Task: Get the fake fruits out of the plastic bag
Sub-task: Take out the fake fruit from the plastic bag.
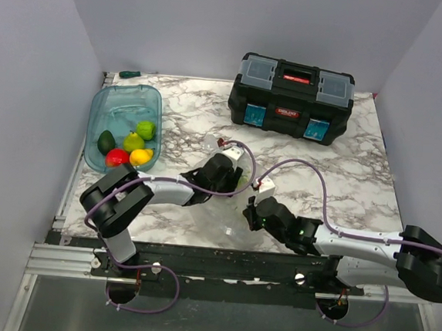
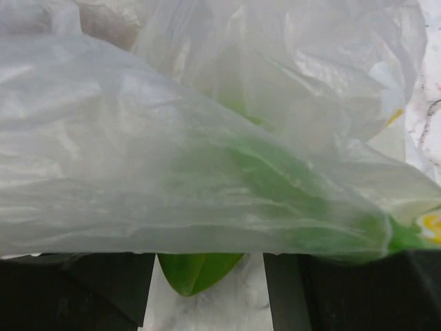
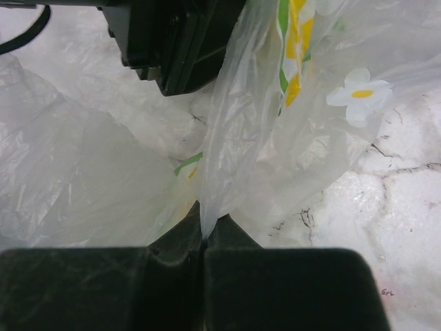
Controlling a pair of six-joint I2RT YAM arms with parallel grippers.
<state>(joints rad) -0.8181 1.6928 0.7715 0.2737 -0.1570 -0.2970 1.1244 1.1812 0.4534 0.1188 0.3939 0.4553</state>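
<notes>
The clear crinkly plastic bag [image 2: 138, 172] fills the left wrist view. A green fake fruit [image 2: 198, 270] shows through its film, and the tip pokes out under the bag's edge, between the fingers of my left gripper [image 2: 210, 283]. The fingers stand apart on either side of the tip, and a gap shows at the right finger [image 2: 286, 293]. My right gripper [image 3: 204, 238] is shut on a fold of the bag [image 3: 241, 131]. From above, the left gripper [image 1: 219, 173] and right gripper [image 1: 252, 213] sit close together mid-table. Several fake fruits [image 1: 134, 142] lie in the teal tub [image 1: 111, 106].
A black toolbox [image 1: 292, 98] stands at the back right. The teal tub is at the left edge, with a green-handled tool [image 1: 128, 74] behind it. Purple cables [image 1: 298, 166] loop over the marble table [image 1: 359, 178]. Grey walls close in three sides.
</notes>
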